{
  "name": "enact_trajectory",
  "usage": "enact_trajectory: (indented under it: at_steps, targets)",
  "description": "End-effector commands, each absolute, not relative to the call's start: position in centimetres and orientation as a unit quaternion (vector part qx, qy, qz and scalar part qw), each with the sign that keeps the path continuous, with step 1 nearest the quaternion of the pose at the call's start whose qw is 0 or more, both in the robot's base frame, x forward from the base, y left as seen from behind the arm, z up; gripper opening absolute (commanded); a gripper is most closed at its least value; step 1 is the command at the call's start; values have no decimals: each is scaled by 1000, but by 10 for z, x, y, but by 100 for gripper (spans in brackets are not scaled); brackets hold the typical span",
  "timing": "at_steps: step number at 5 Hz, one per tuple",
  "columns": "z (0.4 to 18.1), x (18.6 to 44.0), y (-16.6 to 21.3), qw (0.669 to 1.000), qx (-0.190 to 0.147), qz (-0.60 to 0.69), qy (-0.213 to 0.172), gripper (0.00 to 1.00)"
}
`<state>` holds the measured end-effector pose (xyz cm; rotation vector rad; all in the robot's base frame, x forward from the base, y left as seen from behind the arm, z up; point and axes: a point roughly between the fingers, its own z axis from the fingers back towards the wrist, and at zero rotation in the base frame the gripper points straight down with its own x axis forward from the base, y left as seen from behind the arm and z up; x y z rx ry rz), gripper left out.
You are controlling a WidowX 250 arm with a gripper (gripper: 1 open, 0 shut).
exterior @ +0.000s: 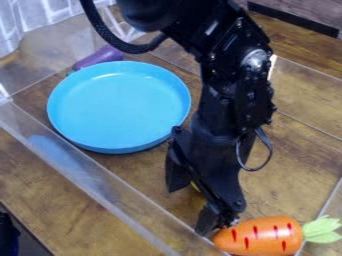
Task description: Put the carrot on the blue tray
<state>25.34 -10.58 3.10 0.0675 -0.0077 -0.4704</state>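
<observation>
Mostly hidden, the yellow lemon (197, 186).

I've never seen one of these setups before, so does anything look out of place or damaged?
Nothing looks spilled or broken. The one oddity is the carrot, lying off the blue tray, low in the view beside the robot's open jaws.

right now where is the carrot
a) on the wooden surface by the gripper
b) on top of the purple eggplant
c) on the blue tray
a, the carrot lies on the wooden surface beside the gripper, off the blue tray
</observation>
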Motion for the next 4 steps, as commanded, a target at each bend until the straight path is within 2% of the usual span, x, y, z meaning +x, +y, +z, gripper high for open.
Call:
enact_trajectory:
  at_steps: [1, 3, 4]
  targets:
    - [37, 263, -125, 965, 26, -256, -39, 100]
    - [28, 259, -154, 941, 15, -337, -27, 100]
    - [28, 255, -153, 928, 9, -373, -23, 100]
